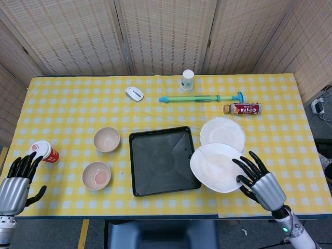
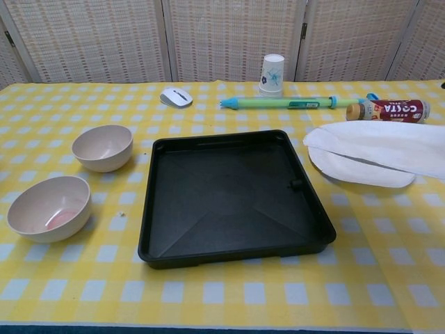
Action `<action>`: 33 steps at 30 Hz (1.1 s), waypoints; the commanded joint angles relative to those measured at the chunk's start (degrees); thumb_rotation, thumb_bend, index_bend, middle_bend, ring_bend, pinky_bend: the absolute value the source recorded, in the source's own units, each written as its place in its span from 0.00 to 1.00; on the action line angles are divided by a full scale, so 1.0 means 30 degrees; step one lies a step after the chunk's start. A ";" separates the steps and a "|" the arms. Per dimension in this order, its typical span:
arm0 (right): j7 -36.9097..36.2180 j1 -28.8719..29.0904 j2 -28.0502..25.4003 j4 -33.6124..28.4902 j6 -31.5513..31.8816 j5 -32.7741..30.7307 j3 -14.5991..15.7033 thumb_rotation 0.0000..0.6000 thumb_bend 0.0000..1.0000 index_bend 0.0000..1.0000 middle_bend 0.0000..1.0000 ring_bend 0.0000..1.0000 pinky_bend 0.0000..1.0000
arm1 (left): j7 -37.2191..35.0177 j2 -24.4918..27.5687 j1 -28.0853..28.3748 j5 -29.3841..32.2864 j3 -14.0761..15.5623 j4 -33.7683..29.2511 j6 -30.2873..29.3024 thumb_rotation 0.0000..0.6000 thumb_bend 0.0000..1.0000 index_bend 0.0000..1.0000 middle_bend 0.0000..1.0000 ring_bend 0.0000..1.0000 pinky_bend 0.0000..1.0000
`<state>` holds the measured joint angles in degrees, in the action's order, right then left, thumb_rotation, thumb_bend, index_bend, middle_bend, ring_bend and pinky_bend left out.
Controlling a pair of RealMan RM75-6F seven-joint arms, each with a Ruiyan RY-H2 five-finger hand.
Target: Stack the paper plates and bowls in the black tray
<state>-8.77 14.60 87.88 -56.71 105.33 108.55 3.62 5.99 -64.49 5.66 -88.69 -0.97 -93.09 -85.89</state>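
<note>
— Right robot hand [image 1: 258,181] first: we have it gripping the right edge of the round white paper plate [image 1: 218,167], which is lifted off the tabletop [image 1: 72,111] and overlaps the near rim of the second white paper plate [image 1: 223,133], its left edge reaching over the right rim of the square black plastic tray [image 1: 162,161].

— And our left robot hand [image 1: 18,179]?

— Fingers spread, holding nothing, at the near left corner beside the red-and-white paper cup [image 1: 43,152]. Both beige bowls [image 1: 107,139] [image 1: 96,175] sit left of the tray, untouched.

— What worries us?

— The plate is thin and held by one edge only, so we judge it may sag or slip. It has a tear in its rim, which could catch on the tray wall. We might also drag the second plate along.
</note>
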 commanded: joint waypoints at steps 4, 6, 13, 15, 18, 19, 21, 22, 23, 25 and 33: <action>0.1090 0.1711 -0.0093 -0.1843 -0.2177 0.0697 -0.0241 1.00 0.49 0.70 0.21 0.16 0.03 | -0.0216 0.0096 -0.0036 0.0064 -0.0056 -0.0001 -0.0054 1.00 0.36 0.01 0.00 0.00 0.00; 0.1389 0.2333 0.0127 -0.2155 -0.2983 0.0850 -0.0371 1.00 0.49 0.70 0.21 0.16 0.03 | -0.0254 0.0117 -0.0022 0.0025 -0.0028 -0.0015 -0.0012 1.00 0.36 0.01 0.00 0.00 0.00; 0.2164 0.4469 0.1193 -0.2822 -0.5743 0.0897 -0.1038 1.00 0.49 0.70 0.21 0.16 0.03 | -0.0291 0.0112 0.0032 0.0128 -0.0064 -0.0027 0.0134 1.00 0.36 0.01 0.00 0.00 0.00; 0.2302 0.4910 0.1482 -0.2761 -0.6408 0.0782 -0.1168 1.00 0.49 0.70 0.21 0.16 0.03 | -0.0325 0.0123 0.0049 0.0233 -0.0114 -0.0009 0.0181 1.00 0.36 0.01 0.00 0.00 0.00; 0.2351 0.5508 0.2070 -0.2451 -0.7328 0.0456 -0.1384 1.00 0.49 0.70 0.21 0.17 0.03 | -0.0344 0.0120 0.0067 0.0427 -0.0209 0.0008 0.0233 1.00 0.36 0.01 0.00 0.00 0.00; 0.2304 0.5667 0.2263 -0.2311 -0.7546 0.0378 -0.1420 1.00 0.49 0.70 0.21 0.17 0.03 | -0.0362 0.0118 0.0076 0.0468 -0.0221 0.0019 0.0266 1.00 0.36 0.01 0.00 0.00 0.00; 0.2188 0.6014 0.2760 -0.1824 -0.7958 0.0247 -0.1475 1.00 0.49 0.70 0.21 0.17 0.03 | -0.0414 0.0149 0.0102 0.0547 -0.0209 0.0038 0.0393 1.00 0.36 0.01 0.00 0.00 0.00; 0.2134 0.6221 0.3058 -0.1490 -0.8170 0.0189 -0.1508 1.00 0.49 0.70 0.21 0.17 0.03 | -0.0463 0.0169 0.0126 0.0607 -0.0220 0.0042 0.0471 1.00 0.36 0.01 0.00 0.00 0.00; 0.2107 0.6362 0.3282 -0.1220 -0.8305 0.0144 -0.1533 1.00 0.49 0.70 0.21 0.17 0.03 | -0.0490 0.0179 0.0145 0.0655 -0.0241 0.0058 0.0514 1.00 0.36 0.01 0.00 0.00 0.00; 0.2004 0.6682 0.3793 -0.0593 -0.8576 0.0012 -0.1614 1.00 0.49 0.70 0.21 0.17 0.03 | -0.0527 0.0179 0.0186 0.0794 -0.0315 0.0103 0.0589 1.00 0.36 0.01 0.00 0.00 0.00; 0.1469 0.7887 0.5017 0.1198 -0.9434 -0.0483 -0.1903 1.00 0.49 0.70 0.21 0.17 0.03 | -0.0660 0.0190 0.0374 0.0986 -0.0313 0.0135 0.1056 1.00 0.36 0.01 0.00 0.00 0.00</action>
<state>-4.05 37.64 102.33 -53.82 77.55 107.48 -1.83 4.03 -63.90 6.74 -85.69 -1.95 -92.68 -82.75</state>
